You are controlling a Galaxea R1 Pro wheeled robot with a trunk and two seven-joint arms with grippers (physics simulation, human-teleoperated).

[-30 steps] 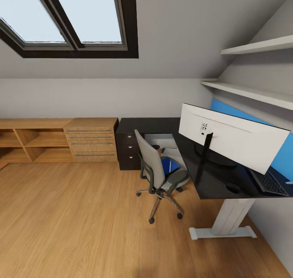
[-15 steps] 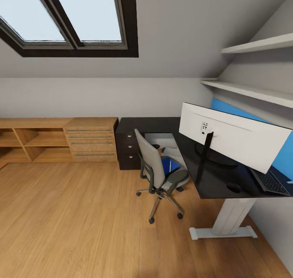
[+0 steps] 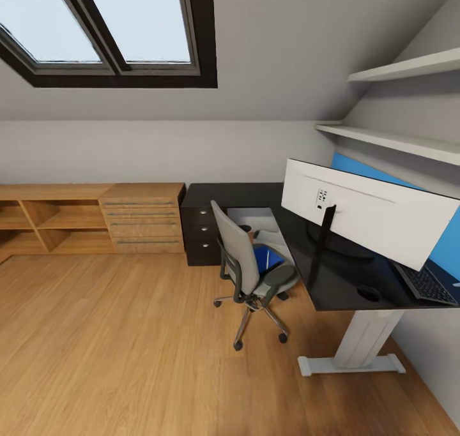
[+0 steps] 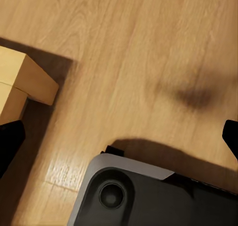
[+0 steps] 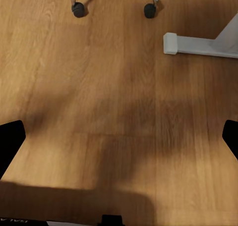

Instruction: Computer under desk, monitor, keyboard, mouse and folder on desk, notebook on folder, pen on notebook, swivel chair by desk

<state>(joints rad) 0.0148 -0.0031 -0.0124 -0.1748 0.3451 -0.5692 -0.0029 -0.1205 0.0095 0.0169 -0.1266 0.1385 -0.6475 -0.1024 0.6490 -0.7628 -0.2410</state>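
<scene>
The robot stands well apart from the desk (image 3: 332, 289), looking over the wooden floor (image 3: 128, 346). The monitor (image 3: 370, 216) is on the desk with its white back toward the camera, and the keyboard (image 3: 427, 284) lies just behind it. The swivel chair (image 3: 249, 273) is near the desk, and the blue folder (image 3: 265, 257) rests on its seat, so it waits to be moved. The left hand (image 4: 119, 137) and right hand (image 5: 119, 139) both hang wide apart over the floor, holding nothing.
</scene>
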